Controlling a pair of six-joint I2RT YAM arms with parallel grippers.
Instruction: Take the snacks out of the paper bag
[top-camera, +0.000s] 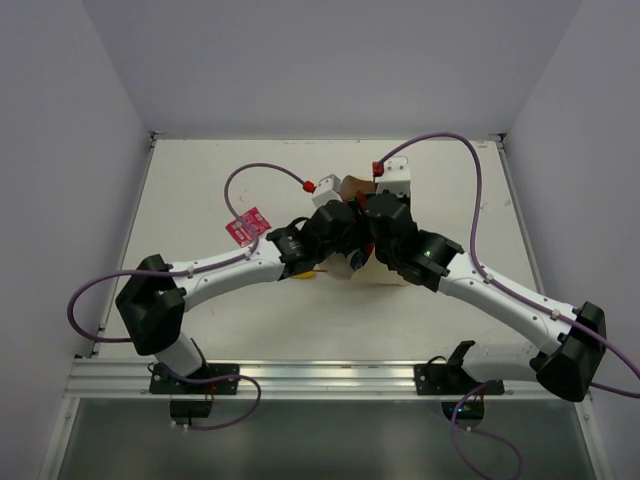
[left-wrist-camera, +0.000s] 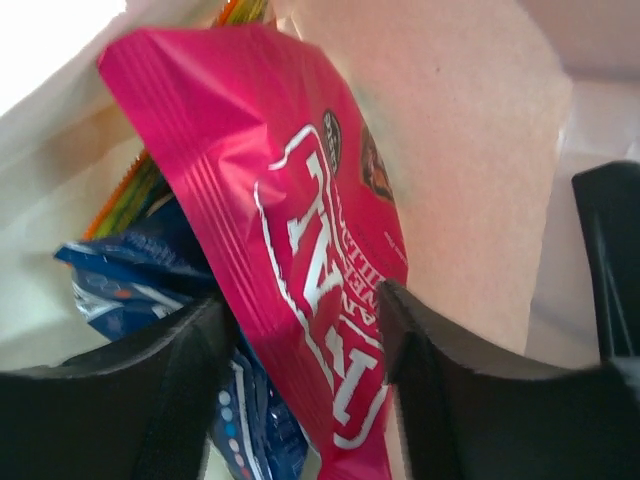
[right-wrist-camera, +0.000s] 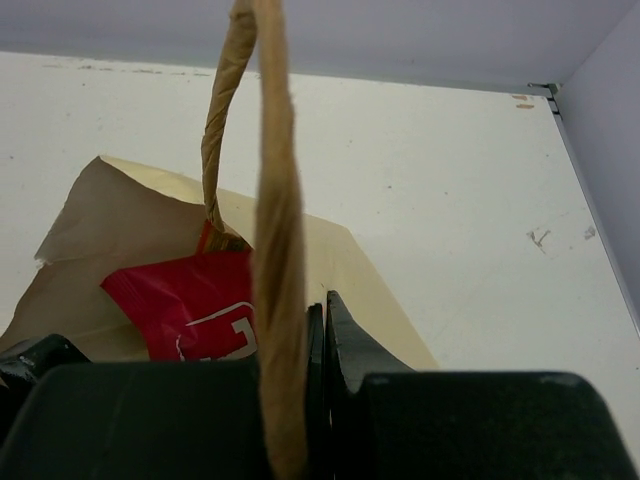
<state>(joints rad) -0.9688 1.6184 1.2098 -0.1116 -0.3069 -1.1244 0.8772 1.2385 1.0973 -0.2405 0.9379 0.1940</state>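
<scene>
At the middle of the table (top-camera: 200, 330), both arms converge on the paper bag (left-wrist-camera: 470, 150), which sits between their wrists and is largely hidden by them from above. We find the left gripper (left-wrist-camera: 305, 300) inside the bag's mouth. Its jaws are apart and set astride the large magenta pouch (left-wrist-camera: 290, 200), with one finger against each edge. Whether this amounts to a firm hold, we cannot tell. Beside the pouch lie the blue Doritos chip bag (left-wrist-camera: 130, 275) and the multicoloured Fox's candy bag (left-wrist-camera: 125, 195). All three are within the bag's walls. The small pink packet (top-camera: 248, 227) lies on the table to the left of the bag, apart from it.

The right gripper (right-wrist-camera: 322, 310) is fully closed. The bag's twisted-cord handle (right-wrist-camera: 278, 200) runs taut past its fingers. We cannot confirm whether the cord is pinched or merely hooked. In our judgement this arm is steadying the bag.

Step in hand, as we judge it: securing the magenta pouch for removal. One packet appears to be out, and at least three are inside.

The next move calls for the left jaws to close firmly on the pouch. It should then be drawn straight out through the mouth, with the bag kept steady so that it does not rise with the pouch and the neighbouring packets are not dragged along.
</scene>
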